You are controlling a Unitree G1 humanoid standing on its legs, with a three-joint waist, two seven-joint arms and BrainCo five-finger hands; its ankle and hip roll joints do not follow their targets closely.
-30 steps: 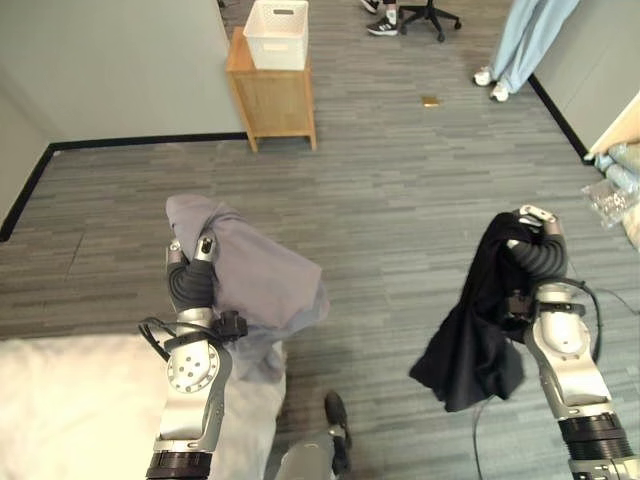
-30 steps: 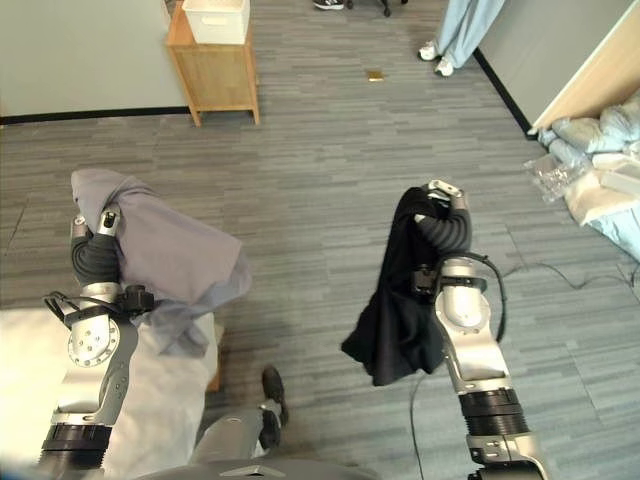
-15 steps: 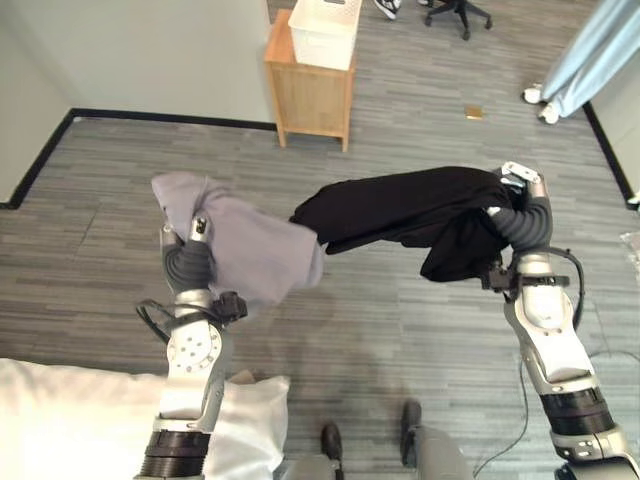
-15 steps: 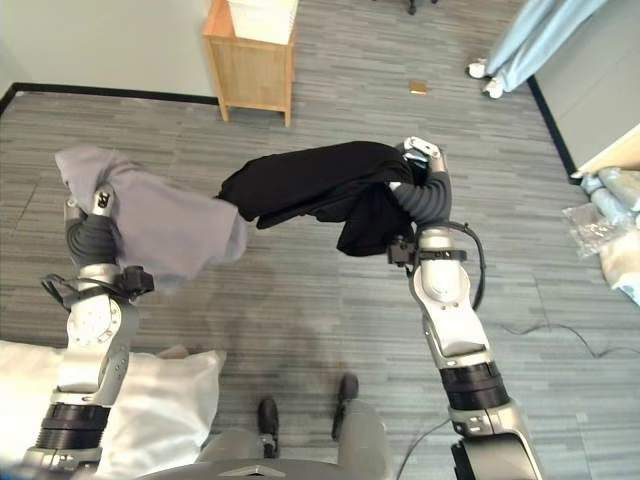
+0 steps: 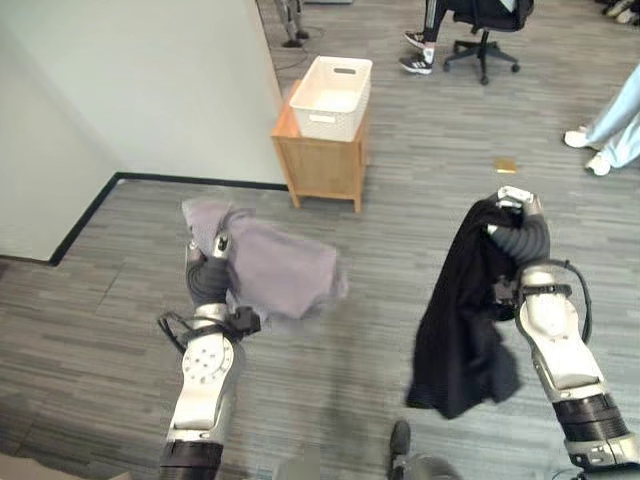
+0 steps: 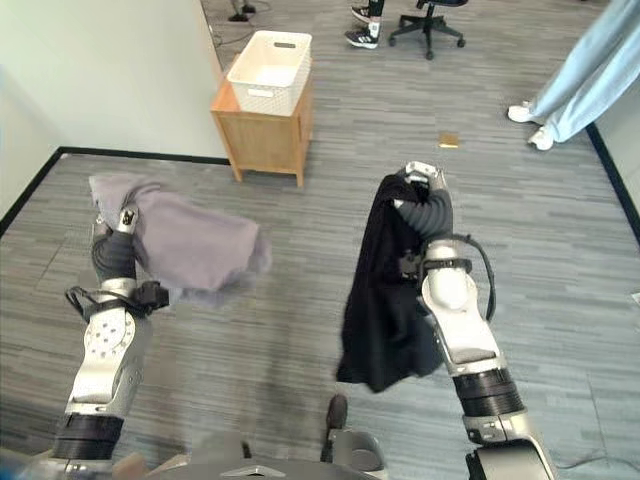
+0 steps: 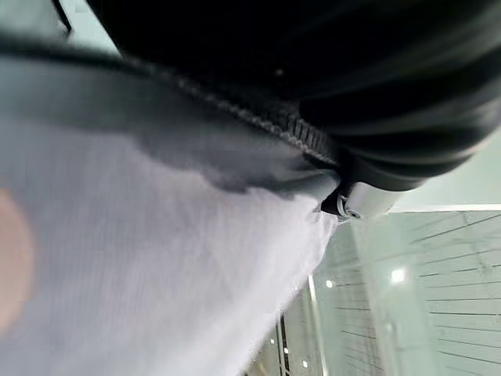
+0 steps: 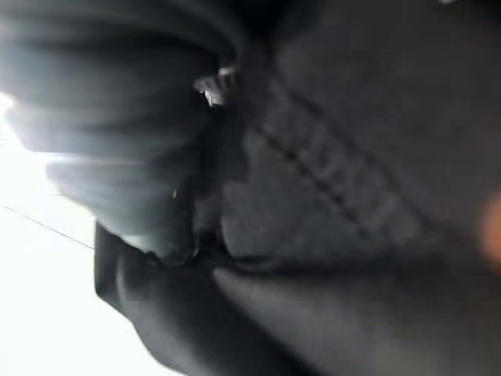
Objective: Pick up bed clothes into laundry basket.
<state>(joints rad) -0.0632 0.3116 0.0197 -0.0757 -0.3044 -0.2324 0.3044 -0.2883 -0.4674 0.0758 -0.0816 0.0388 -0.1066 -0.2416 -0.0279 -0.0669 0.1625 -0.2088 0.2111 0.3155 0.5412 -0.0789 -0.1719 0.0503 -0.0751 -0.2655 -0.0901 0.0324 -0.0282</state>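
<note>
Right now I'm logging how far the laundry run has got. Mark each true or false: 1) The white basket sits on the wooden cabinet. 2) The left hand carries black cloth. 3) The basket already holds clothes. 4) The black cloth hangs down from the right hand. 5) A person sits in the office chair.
1) True: the white basket sits on the wooden cabinet.
2) False: the left hand carries the grey cloth.
3) False: the basket looks empty inside.
4) True: the black cloth hangs from the right hand.
5) True: a person sits in the office chair.
</note>
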